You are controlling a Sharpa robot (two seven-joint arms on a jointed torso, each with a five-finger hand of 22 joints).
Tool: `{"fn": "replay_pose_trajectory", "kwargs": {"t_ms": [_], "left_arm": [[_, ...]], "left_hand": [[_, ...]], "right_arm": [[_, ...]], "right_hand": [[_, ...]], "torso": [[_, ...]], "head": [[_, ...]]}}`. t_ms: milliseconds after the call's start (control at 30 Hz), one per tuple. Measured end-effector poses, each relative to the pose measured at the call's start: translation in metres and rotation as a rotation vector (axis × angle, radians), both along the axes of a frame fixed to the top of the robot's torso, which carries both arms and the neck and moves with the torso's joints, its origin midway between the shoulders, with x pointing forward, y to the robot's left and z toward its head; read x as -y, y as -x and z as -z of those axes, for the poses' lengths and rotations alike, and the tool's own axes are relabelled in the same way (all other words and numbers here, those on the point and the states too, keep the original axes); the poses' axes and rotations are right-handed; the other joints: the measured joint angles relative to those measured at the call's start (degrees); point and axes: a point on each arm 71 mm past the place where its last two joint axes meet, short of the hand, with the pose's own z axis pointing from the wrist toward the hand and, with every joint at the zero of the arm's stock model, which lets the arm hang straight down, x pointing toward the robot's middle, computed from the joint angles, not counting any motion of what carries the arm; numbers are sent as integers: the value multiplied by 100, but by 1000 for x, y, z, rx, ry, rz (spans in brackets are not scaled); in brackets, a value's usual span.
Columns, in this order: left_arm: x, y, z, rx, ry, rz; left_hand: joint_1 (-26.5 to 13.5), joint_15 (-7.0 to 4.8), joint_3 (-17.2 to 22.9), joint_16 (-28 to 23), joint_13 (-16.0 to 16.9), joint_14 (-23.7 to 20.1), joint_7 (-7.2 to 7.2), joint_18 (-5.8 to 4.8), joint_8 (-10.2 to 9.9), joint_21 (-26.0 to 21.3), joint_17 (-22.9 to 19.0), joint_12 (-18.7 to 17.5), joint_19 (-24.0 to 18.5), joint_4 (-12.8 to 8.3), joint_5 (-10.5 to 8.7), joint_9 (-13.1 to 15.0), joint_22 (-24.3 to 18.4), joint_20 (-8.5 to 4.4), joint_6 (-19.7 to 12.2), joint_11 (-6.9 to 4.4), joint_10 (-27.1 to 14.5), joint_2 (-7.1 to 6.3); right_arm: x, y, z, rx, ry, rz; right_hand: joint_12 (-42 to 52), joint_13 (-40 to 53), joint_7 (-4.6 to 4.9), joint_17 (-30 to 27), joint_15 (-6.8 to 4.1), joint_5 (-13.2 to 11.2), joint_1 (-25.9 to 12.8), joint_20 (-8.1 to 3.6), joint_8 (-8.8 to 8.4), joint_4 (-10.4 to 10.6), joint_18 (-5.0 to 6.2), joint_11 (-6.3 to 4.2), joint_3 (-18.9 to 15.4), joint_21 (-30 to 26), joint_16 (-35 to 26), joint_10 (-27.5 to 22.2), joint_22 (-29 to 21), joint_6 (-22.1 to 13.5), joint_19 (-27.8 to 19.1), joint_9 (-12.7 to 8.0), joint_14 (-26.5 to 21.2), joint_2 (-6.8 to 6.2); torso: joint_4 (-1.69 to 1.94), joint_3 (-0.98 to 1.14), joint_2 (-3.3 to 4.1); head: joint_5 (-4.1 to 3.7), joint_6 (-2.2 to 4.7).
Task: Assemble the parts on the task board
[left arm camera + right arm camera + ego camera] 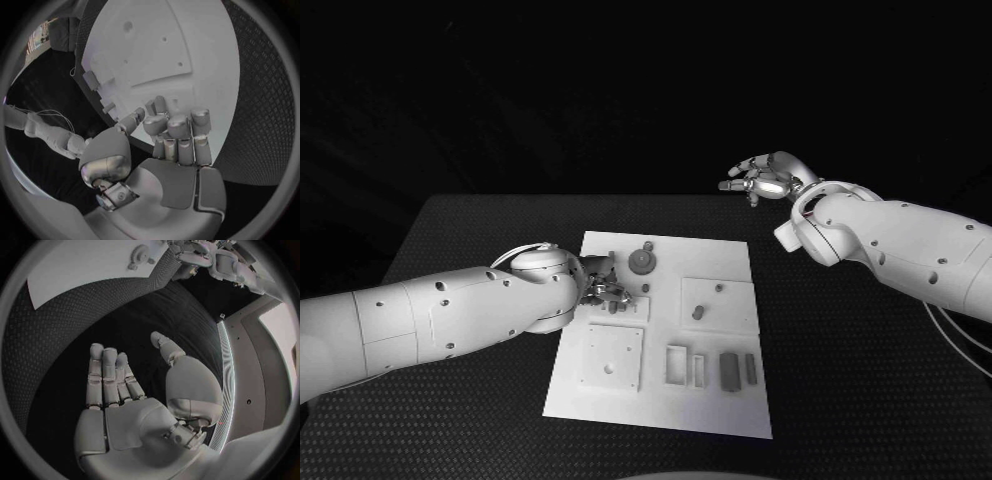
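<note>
The white task board (718,400) is seen at frame center, grey parts (730,369) beside its empty lower recesses. The left hand (603,288) is curled at its left edge, grasp unclear; the right hand (759,178) is held released, upper right.

Task board (718,400) mid-table, left hand (606,290) over its left edge, possibly touching, right hand (759,180) beyond its far-right corner

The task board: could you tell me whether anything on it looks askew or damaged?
Nothing stands out: the task board lies flat, its grey blocks lie beside the empty recesses. The left hand sits over its left edge.
</note>
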Motion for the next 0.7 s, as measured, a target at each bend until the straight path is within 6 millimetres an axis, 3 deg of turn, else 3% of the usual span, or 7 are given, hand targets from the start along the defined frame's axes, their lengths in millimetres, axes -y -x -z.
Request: {"fn": "replay_pose_trajectory", "kwargs": {"t_ms": [100, 233, 333, 433, 700], "left_arm": [[0, 0, 0, 1, 0, -1], [-2, -1, -1, 3, 5, -6], [-3, -1, -3, 6, 13, -10], [-2, -2, -6, 6, 28, -17], [-2, -10, -28, 27, 90, -43]], "left_hand": [[-19, -10, -2, 0, 0, -11, 0, 0, 0, 0, 0, 0, 0, 47, 0, 6, 0, 0, 1, 0, 0, -36], [-86, -4, 62, 0, 0, -17, -2, 0, 0, 0, 0, 0, 1, 305, 0, 25, -13, 0, 2, 0, 0, -270], [-126, -11, 212, 0, 0, -9, -3, 0, 0, 0, -5, 0, 63, 671, 0, 46, -24, -20, 3, 0, 0, -574], [-155, -15, 254, 0, 0, -6, -3, 0, 28, 0, -4, 0, 63, 883, 0, 64, -24, -20, 3, 0, 0, -741], [-97, -18, 265, 0, 5, -7, -4, 1, 28, 0, -4, 0, 63, 961, 0, 87, -23, -20, 4, 0, 0, -868]], "right_arm": [[0, 0, 0, 0, 0, 0], [0, 0, 0, 0, 0, 0], [1, 0, 0, -1, 0, 1], [1, 0, 1, -1, 1, 2], [1, 0, 1, -2, 1, 4]], "right_hand": [[0, -5, 0, -1, 0, 0, 0, 0, 0, 0, 0, 0, 0, 0, 0, 0, 0, 0, 0, -1, 0, 0], [0, -5, 0, -1, 0, 0, 0, 0, 0, 0, -2, 0, 0, 0, 0, 0, 0, 0, 0, -1, 0, 0], [23, -5, 0, -6, 0, 0, 0, 0, 0, 0, -4, 0, 0, 0, 0, 0, 0, 0, 0, -1, 0, 0], [24, -11, 0, -6, 0, 0, 0, 0, 0, 1, -6, 0, -1, -2, 0, 0, 0, 0, 0, -1, 0, 0], [24, -16, 0, -9, 0, 0, 0, 0, 0, 16, -30, 0, -16, -23, -1, 0, 2, 0, 0, -6, 0, 0]], "torso": [[0, 0, 0], [-1, 0, 0], [0, 0, -1], [-1, -1, -1], [-3, -3, -1]], "head": [[1, 4], [1, 18], [1, 29], [1, 37], [-2, 63]]}}
